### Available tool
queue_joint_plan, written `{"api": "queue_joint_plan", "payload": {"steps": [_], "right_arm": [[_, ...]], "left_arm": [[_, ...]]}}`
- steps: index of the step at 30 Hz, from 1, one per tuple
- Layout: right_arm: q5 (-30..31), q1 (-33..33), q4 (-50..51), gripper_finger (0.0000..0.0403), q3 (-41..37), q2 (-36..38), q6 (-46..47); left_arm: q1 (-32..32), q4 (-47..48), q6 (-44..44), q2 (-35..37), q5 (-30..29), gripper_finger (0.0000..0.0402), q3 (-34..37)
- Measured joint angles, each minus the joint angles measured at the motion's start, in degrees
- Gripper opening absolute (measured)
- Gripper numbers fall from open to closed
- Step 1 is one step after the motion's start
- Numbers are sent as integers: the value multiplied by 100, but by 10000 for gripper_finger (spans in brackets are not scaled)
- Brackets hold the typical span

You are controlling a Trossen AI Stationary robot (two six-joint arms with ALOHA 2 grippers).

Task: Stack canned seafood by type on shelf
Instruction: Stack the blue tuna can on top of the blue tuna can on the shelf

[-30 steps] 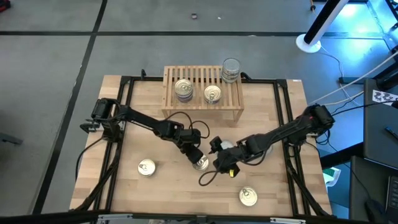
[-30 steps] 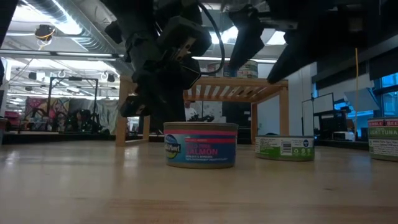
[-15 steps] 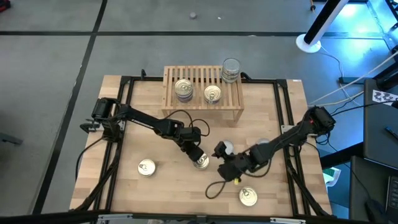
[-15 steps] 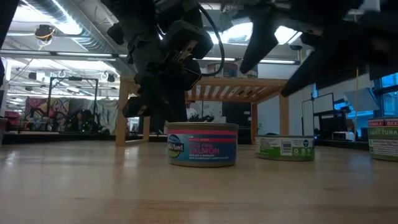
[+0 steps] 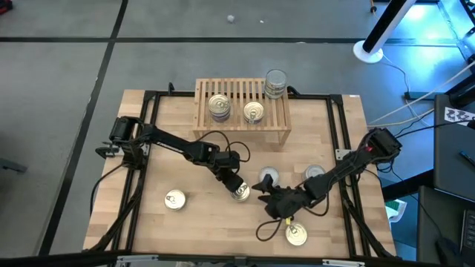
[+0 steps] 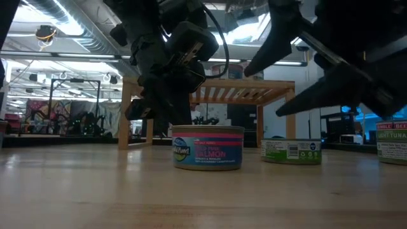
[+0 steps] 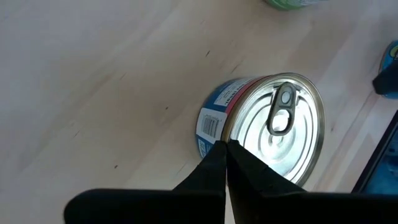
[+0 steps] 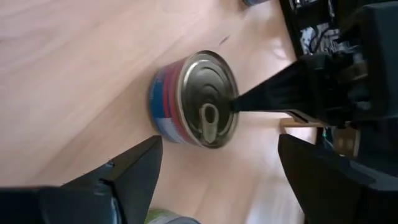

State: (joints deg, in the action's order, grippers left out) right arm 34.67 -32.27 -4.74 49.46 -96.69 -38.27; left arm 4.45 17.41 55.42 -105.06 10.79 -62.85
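A salmon can [image 5: 240, 193] with a blue-and-pink label and a silver pull-tab lid stands upright on its base on the wooden table [image 5: 193, 222], also in the low view [image 6: 208, 147]. My left gripper [image 5: 234, 188] is shut, its tips at the can's rim. My right gripper [image 5: 263, 199] is open just right of the can, its fingers [image 8: 124, 180] spread and pointing toward it without touching. The shelf [image 5: 237, 93] at the back carries two cans [image 5: 219, 105] [image 5: 254, 113] and a stack of cans [image 5: 275, 83]. My left gripper touches the salmon can with its shut fingertips [image 7: 224, 149], set against the lid's rim [image 8: 235, 102] on the side toward the table's left and far edges. The fingers slant down from there. The can stands flat on the table.
Loose cans stand on the table at the near left [image 5: 174, 199], near right [image 5: 296, 234] and middle right [image 5: 267, 176] [image 5: 314, 173]. A green-labelled can [image 6: 290, 151] and a tuna can [image 6: 393, 143] show in the low view. Black frame rails [image 5: 341, 141] border the table.
My right gripper has gone down and toward the table's near edge, rolling its wrist, and now faces the salmon can from the right, still open. My left gripper has kept still, shut at the can's rim.
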Motion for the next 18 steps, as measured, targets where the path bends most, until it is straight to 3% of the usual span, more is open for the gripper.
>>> {"api": "queue_joint_plan", "payload": {"steps": [12, 18], "right_arm": [[-248, 4, -904, 319, -234, -270, -32], [-88, 4, -1262, 319, -234, -790, -680]], "left_arm": [[0, 13, 13, 0, -4, 0, 0], [0, -4, 24, 0, -2, 0, 0]]}}
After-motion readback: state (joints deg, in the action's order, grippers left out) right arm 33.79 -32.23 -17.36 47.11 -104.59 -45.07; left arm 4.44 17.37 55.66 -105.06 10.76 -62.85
